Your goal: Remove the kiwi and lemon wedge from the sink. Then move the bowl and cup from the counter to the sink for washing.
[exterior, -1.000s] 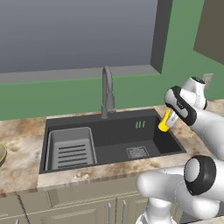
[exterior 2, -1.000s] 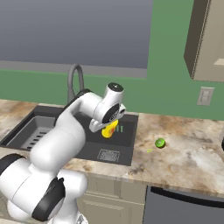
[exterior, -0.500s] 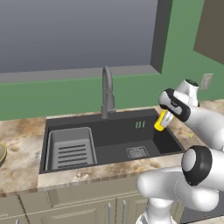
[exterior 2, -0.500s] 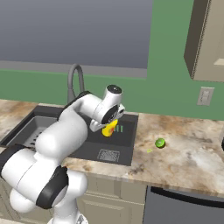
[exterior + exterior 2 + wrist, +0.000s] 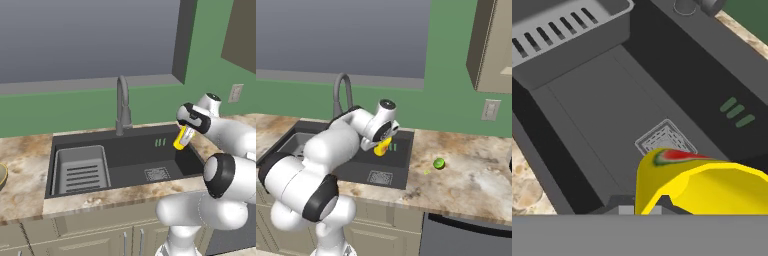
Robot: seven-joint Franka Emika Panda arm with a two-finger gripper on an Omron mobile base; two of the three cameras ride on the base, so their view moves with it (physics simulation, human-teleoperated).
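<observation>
Here, gripper clamped on tilted cup above sink, right base view adding kiwi on counter

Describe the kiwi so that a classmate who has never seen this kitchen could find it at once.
Start at the dark sink and move right onto the marbled counter. The kiwi sits there, a small bright-green round fruit. Beside it lies the lemon wedge, a much tinier pale-yellow sliver.

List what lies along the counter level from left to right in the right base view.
Ribbed rack insert → faucet → cup held over the sink → lemon wedge → kiwi on the counter.
</observation>
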